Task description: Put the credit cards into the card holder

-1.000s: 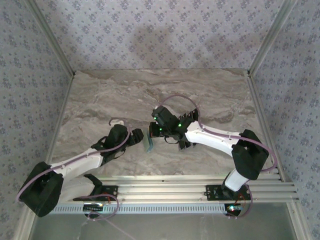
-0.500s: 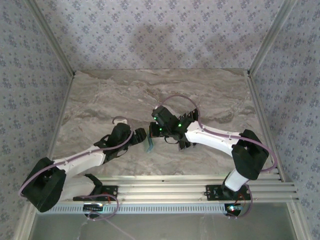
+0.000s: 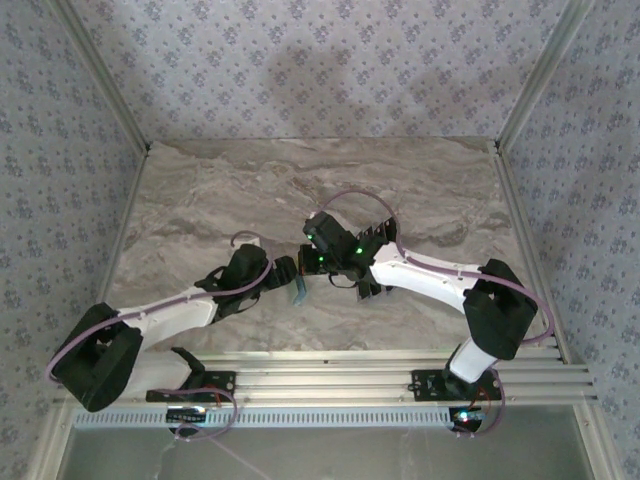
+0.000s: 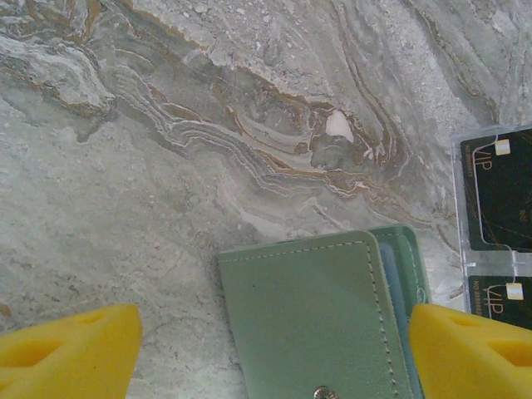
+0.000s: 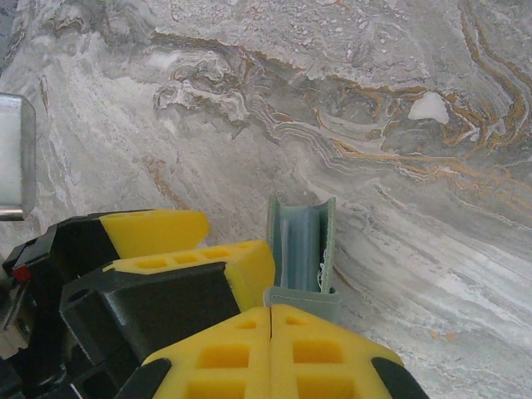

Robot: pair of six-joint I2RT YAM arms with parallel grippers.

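Table (image 3: 200, 200): grey veined marble, stood within floral-papered walls (image 3: 300, 60). Left pincer (image 4: 274, 332): gaped wide astride card holder (image 4: 307, 307), at 6 o'clock in left wrist view. Right pincer (image 5: 272, 320): closed, pinched card holder's edge. Credit cards (image 4: 499, 191): lay at card holder's 3 o'clock.

Holders: one flat, sage-green, stitched card holder (image 4: 316, 316).
Cards: several dark grey-black rectangular credit cards (image 4: 501, 195) with pale edges in sight, counting the lower card (image 4: 509, 301).
Snap studs: one small metal stud (image 4: 320, 392) on the holder.
Grippers: two with yellow finger pads, the left gripper (image 4: 270, 353) and the right gripper (image 5: 272, 320).
Arms: two white-and-black, the left arm (image 3: 170, 318) and the right arm (image 3: 420, 272).
Tables: one grey marble-patterned table (image 3: 420, 190).
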